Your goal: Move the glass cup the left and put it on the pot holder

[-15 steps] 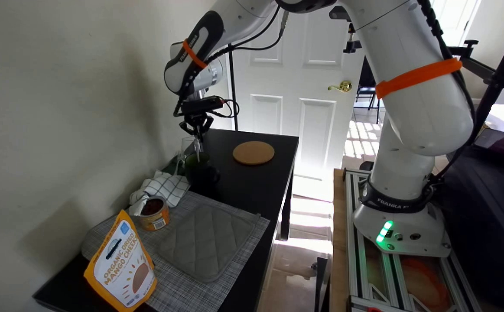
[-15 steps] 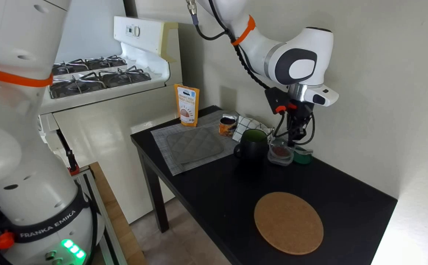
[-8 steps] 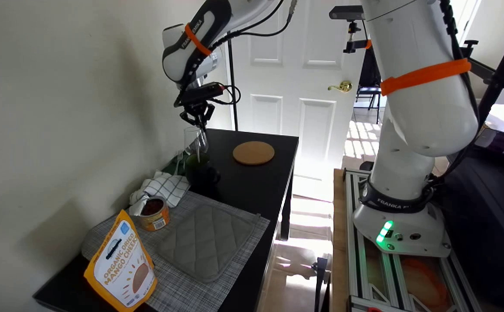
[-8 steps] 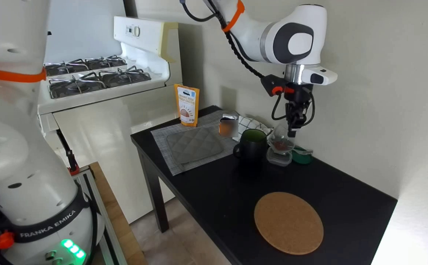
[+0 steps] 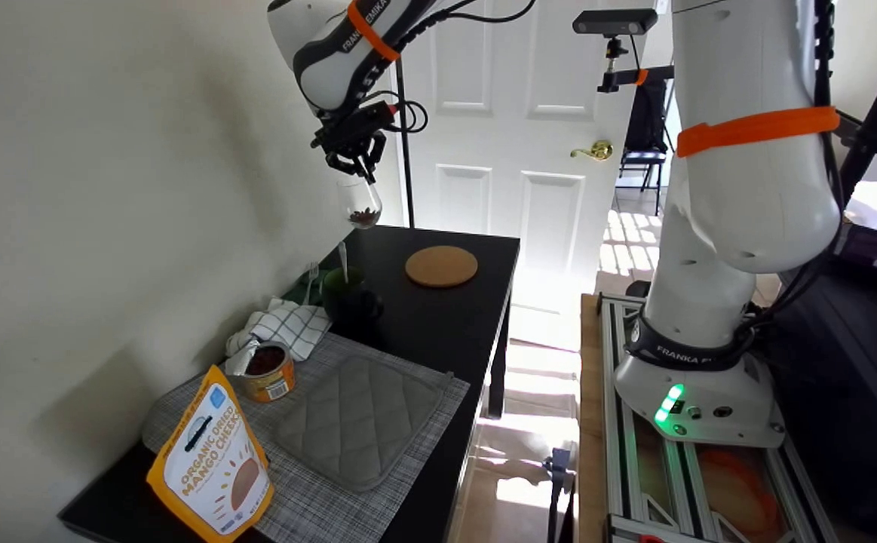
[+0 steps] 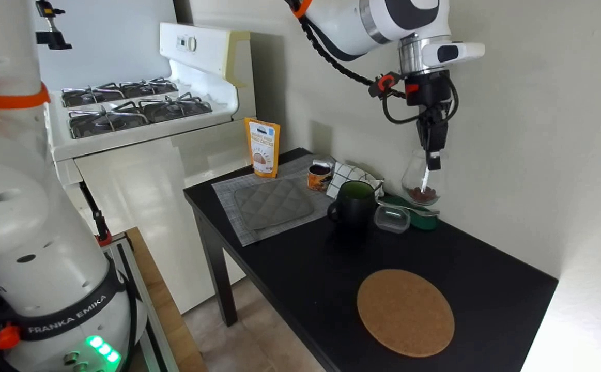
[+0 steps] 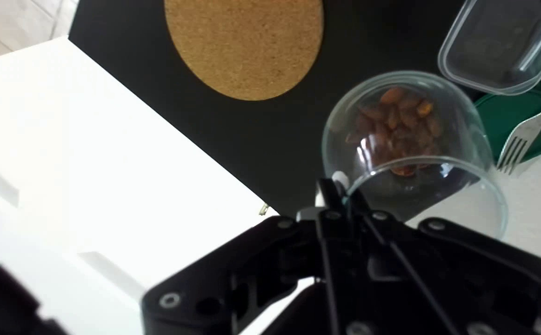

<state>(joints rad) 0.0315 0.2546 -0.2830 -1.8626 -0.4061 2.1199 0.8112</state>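
Observation:
The glass cup (image 5: 361,202) is see-through with brown almonds in its bottom. It hangs in the air, a little tilted, above the far part of the table; it also shows in an exterior view (image 6: 418,181) near the wall. My gripper (image 7: 344,190) is shut on its rim, one finger inside and one outside, as the wrist view of the glass (image 7: 410,121) shows. The pot holder (image 5: 363,422), a grey quilted square, lies flat on a woven placemat at the table's other end, also seen in an exterior view (image 6: 274,204). It is out of the wrist view.
A dark mug (image 6: 354,204), a clear plastic box (image 6: 393,219), a green lid (image 6: 425,221) with a fork, and a checkered cloth (image 5: 287,328) stand along the wall. An opened can (image 5: 268,373) and an orange bag (image 5: 216,460) flank the pot holder. A cork disc (image 6: 406,312) lies on the table.
My gripper has lifted the glass cup up from beside the mug, over the plastic box, and carried it somewhat farther from the pot holder. The other objects have not moved.

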